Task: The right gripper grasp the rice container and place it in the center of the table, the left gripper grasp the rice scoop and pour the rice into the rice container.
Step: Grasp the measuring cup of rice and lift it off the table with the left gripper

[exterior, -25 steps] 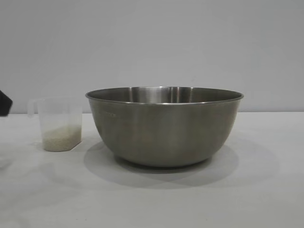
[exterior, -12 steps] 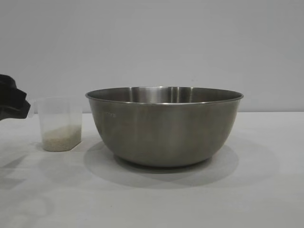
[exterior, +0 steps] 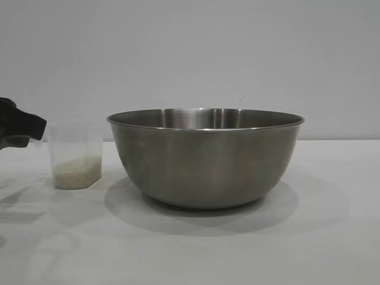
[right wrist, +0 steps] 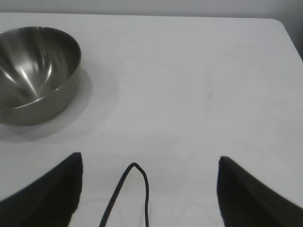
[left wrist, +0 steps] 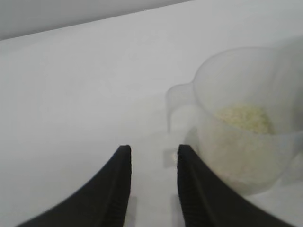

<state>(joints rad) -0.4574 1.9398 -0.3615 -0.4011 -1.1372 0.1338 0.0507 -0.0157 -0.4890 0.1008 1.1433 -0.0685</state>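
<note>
Left claw (exterior: 27,129) cut off at the edge of the exterior view: only a black end showing, right up against the scoop's (exterior: 75,155) rim on the side away from the bowl (exterior: 205,157). Contact there impossible to judge. Scoop's loop handle faint and hard to pick out from outside, partly behind that black end.

From the left wrist, left claw (left wrist: 152,158) seen as two dark fingers (left wrist: 118,179) with a narrow gap, part spread, nothing between them but bare tabletop (left wrist: 85,94). Scoop (left wrist: 241,123) off to one side of the fingers and farther out, not in the gap; its handle turned toward the near finger and just short of it, so far as can be made out. Scoop wall blurred and clipped by the picture's edge. Rice (left wrist: 244,118) a pale heap low in the scoop; outside, the same rice (exterior: 75,172) filling only the bottom part.

Scoop upright on the tabletop (exterior: 332,249), just beside the bowl, not touching it. Bowl upright near the middle of the exterior view, its inside mostly hidden behind its own near wall there; no telling from outside what lies in it.

Right claw (right wrist: 149,163) out of the exterior view altogether. From its own wrist, two fingers wide apart, both clipped at the picture's lower edge, gripping nothing, a thin dark cable (right wrist: 128,194) looping between them. Bowl (right wrist: 35,71) well apart from it, cut off at the picture's edge, the visible part of its inside bare and shiny.
</note>
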